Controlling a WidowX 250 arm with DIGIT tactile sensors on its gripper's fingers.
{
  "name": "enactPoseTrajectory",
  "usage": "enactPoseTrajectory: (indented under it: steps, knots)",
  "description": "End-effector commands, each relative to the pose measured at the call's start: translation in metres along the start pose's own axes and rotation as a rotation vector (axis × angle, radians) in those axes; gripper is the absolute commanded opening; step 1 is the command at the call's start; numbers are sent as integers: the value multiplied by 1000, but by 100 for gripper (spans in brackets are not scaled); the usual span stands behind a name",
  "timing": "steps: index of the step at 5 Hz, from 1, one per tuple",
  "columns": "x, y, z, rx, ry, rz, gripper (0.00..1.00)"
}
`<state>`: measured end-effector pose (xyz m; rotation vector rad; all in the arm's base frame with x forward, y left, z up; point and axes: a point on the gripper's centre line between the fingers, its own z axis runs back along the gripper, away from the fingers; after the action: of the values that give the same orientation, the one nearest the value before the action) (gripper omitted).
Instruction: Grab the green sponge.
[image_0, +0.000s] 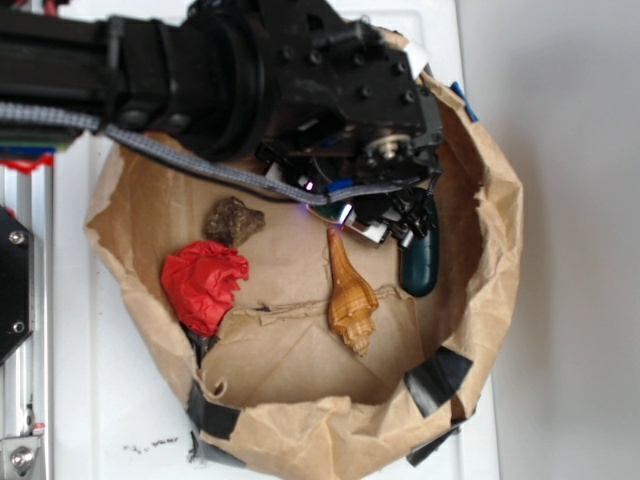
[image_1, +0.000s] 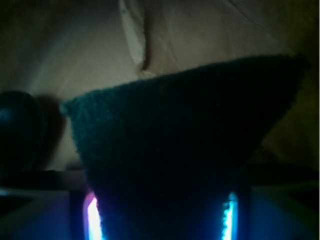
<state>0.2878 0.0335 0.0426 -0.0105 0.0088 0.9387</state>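
— So, what's in view, biggest first?

— Brown paper nest (image_0: 470, 300), its torn rim taped with black tape (image_0: 436, 378). The black arm (image_0: 200, 70) reaches in from the upper left and hides the nest's top edge, with the gripper (image_0: 350, 212) low near the upper right of the floor. Then a red crumpled wad (image_0: 205, 282) at the left edge, a tan spiral shell (image_0: 350, 297) at centre, a glossy dark green capsule (image_0: 420, 262) against the right wall, and a brown lump (image_0: 234, 221) at upper left.

— And the green sponge (image_1: 185, 145)?

— Right at the gripper. The wrist view is filled by its rough dark wedge, running down between the two lit fingers (image_1: 91, 216).

— Jaws closed on it?

— Narrow, flanking it on both sides; probably clamped, though the dim view leaves actual contact uncertain.

— How will it handle?

— Light, soft and compressible, with a scouring face that should resist slipping. I'd pinch across the thick part of the wedge, not the thin tip — that would fold.
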Motion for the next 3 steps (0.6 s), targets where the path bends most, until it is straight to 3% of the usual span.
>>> enactPoseTrajectory:
  steps: [1,2,3]
  knots:
    - [-13,5,95,-3,74,-379,0]
    - [-41,8,115,45,58,-589,0]
    - [-52,27,129,10,21,-789,0]
